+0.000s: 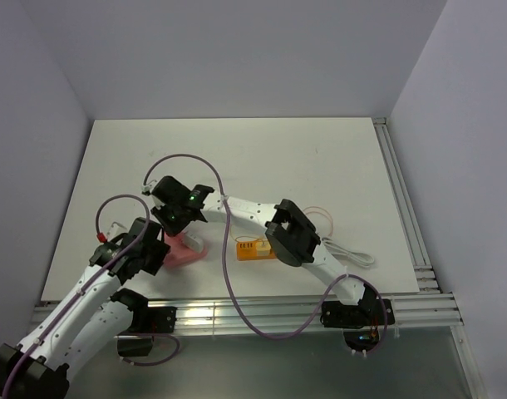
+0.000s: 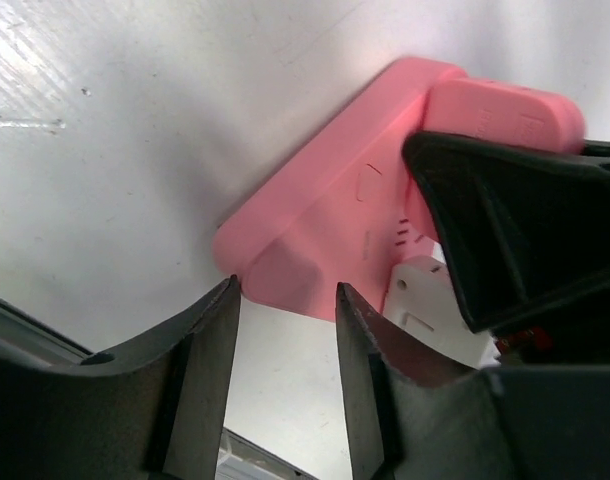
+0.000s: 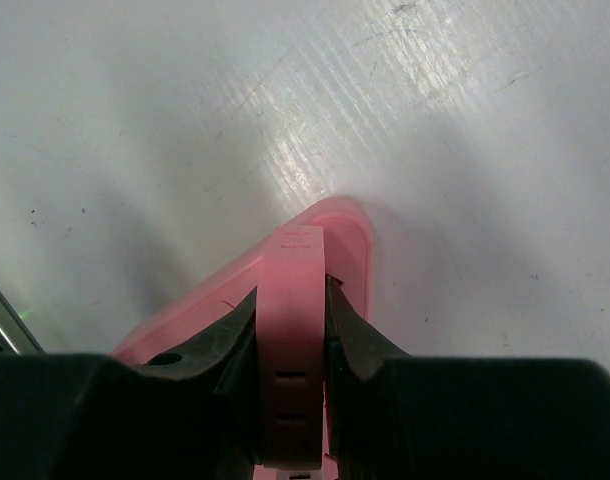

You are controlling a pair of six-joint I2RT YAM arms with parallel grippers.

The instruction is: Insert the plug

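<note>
A pink socket strip (image 1: 185,252) lies flat on the white table near the front left. My right gripper (image 3: 291,290) is shut on a pink plug (image 3: 291,340), held upright over one end of the strip (image 3: 353,235). In the left wrist view the plug (image 2: 500,115) sits on top of the strip (image 2: 325,220), with a black right finger (image 2: 505,230) against it. My left gripper (image 2: 288,290) is open at the strip's near corner, with the strip's edge showing between its fingers. A white block (image 2: 425,300) rests on the strip beside the plug.
An orange box (image 1: 255,248) lies just right of the strip, under the right arm. A white cable (image 1: 347,251) curls further right. A small white part (image 1: 116,226) sits by the left arm. Aluminium rails (image 1: 411,241) line the table's right and front edges.
</note>
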